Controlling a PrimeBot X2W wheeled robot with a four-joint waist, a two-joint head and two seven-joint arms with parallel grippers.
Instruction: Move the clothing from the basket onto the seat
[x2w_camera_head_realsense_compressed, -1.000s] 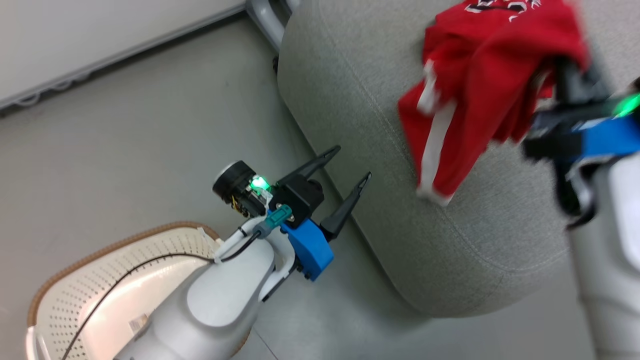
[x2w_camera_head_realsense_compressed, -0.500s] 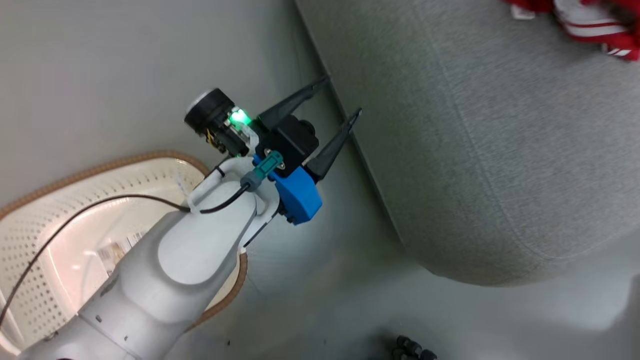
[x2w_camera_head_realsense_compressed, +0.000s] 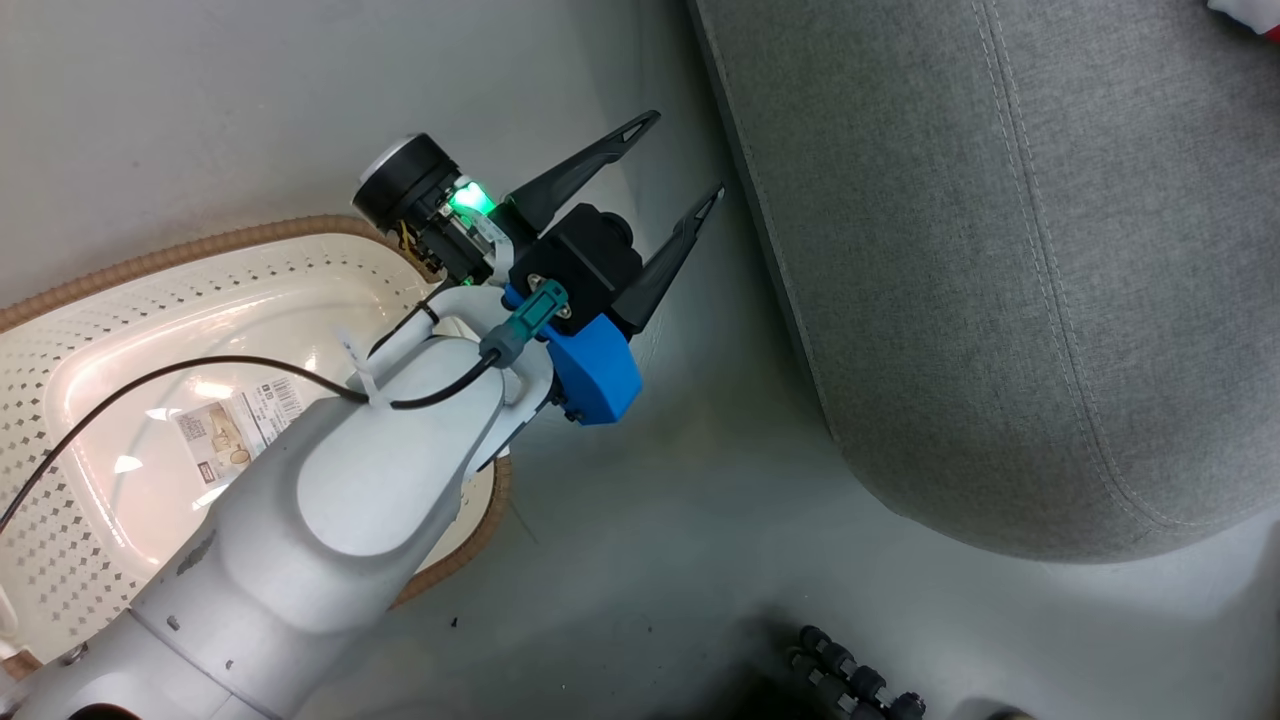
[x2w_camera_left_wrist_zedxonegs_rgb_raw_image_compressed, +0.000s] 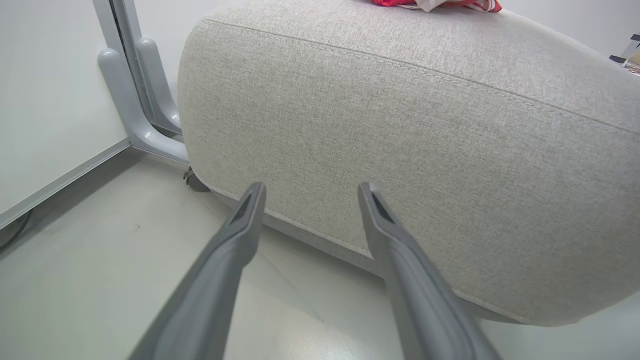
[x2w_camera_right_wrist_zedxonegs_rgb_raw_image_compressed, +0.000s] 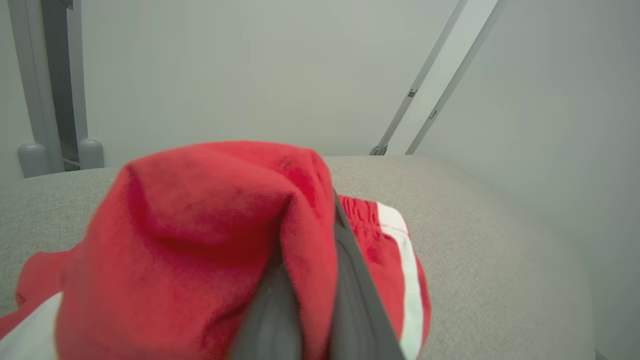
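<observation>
Soft red clothing (x2w_camera_right_wrist_zedxonegs_rgb_raw_image_compressed: 200, 225), rounded woven seat (x2w_camera_left_wrist_zedxonegs_rgb_raw_image_compressed: 400, 150)

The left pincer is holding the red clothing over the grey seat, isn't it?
Not the left: the right pincer is shut on the red clothing over the grey seat, as the right wrist view shows. The left pincer is open and empty.

Tips of right gripper (x2w_camera_right_wrist_zedxonegs_rgb_raw_image_compressed: 312, 260) buried in clothing (x2w_camera_right_wrist_zedxonegs_rgb_raw_image_compressed: 200, 225); basket (x2w_camera_head_realsense_compressed: 60, 345) cut by left edge, partly under left arm (x2w_camera_head_realsense_compressed: 380, 480).
</observation>
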